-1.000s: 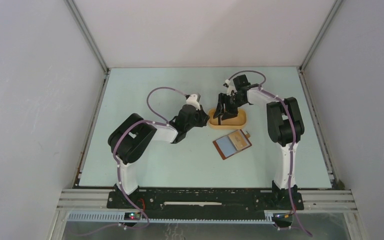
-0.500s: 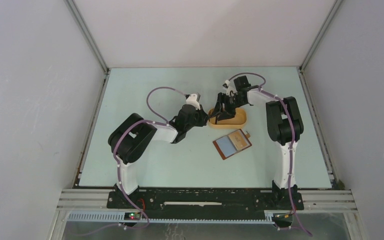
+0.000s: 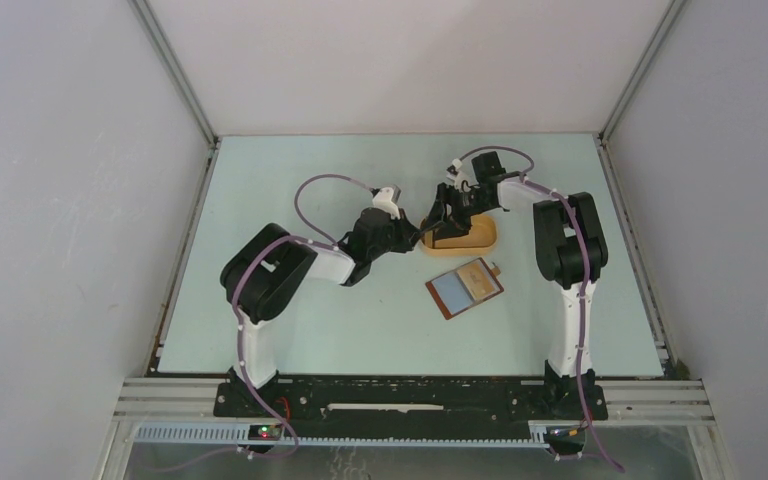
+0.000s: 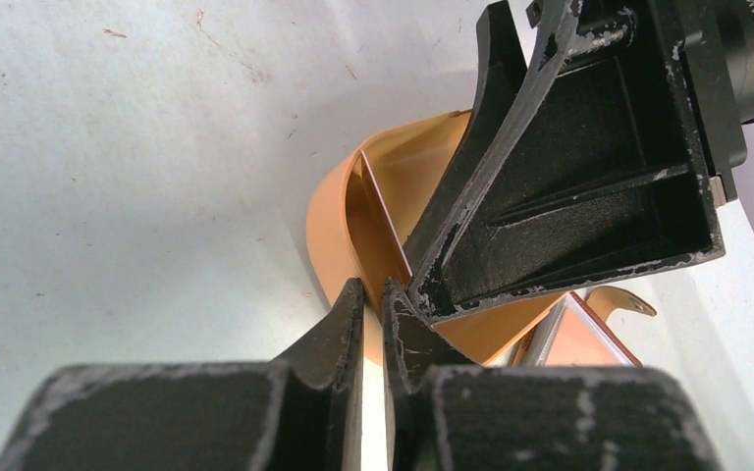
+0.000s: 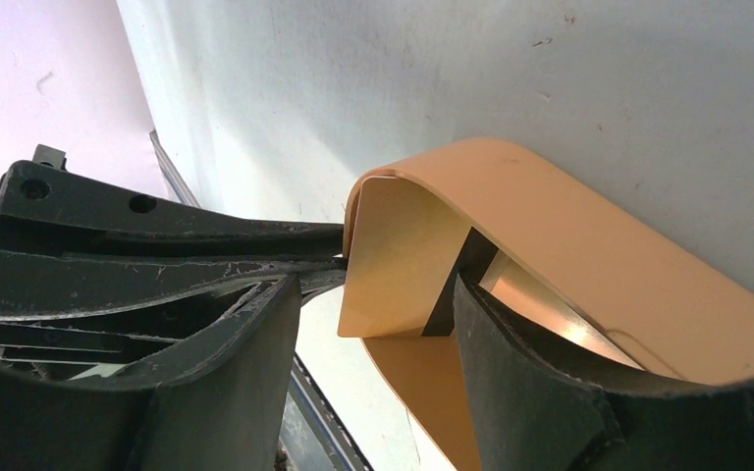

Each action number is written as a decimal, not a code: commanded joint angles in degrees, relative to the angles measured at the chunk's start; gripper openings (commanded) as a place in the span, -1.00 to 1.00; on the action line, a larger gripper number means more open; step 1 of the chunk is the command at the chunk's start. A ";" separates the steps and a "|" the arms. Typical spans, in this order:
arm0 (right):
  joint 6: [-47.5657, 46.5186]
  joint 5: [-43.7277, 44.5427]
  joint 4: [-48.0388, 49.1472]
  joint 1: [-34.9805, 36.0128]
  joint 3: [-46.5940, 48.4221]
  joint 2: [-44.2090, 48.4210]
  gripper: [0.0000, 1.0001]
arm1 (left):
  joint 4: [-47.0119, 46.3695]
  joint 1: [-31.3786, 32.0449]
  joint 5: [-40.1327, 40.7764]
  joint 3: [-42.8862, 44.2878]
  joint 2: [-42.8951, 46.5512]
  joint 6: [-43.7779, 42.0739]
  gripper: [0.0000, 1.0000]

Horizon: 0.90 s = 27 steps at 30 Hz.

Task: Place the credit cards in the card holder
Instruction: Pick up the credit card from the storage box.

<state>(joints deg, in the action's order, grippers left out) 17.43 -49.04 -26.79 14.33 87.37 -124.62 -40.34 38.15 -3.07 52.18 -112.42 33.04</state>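
The thin pale credit card with a dark stripe (image 5: 403,260) is stood on edge in the orange-yellow oval plastic tray (image 5: 589,245). It's probably stiff, light and slick, so I'd pinch its flat faces near the top edge. The right fingers (image 5: 530,392) dip into the tray, apart, both on the same side of the card, not gripping. The left fingers (image 4: 339,334), arm low, look pinched on the tray's rim. The reddish-brown leather card holder (image 3: 480,282) lies open on the table (image 3: 310,180) nearby.
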 commanded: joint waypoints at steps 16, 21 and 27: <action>3.90 -1.17 1.73 -1.06 -1.83 -3.23 0.22 | -1.15 0.73 -11.84 5.58 -3.61 0.80 -0.42; 4.41 -2.20 2.25 -1.36 -2.20 -3.22 0.14 | -1.15 0.72 -11.79 5.65 -3.71 0.85 -0.32; 6.08 -4.85 4.01 -2.40 -3.33 -3.75 0.15 | -1.20 0.67 -12.84 5.92 -4.13 0.90 -0.24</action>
<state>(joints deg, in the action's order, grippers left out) 20.01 -54.78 -25.21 11.94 85.65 -125.49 -41.04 37.17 -8.93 54.89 -115.87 33.26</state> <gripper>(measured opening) 0.562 0.367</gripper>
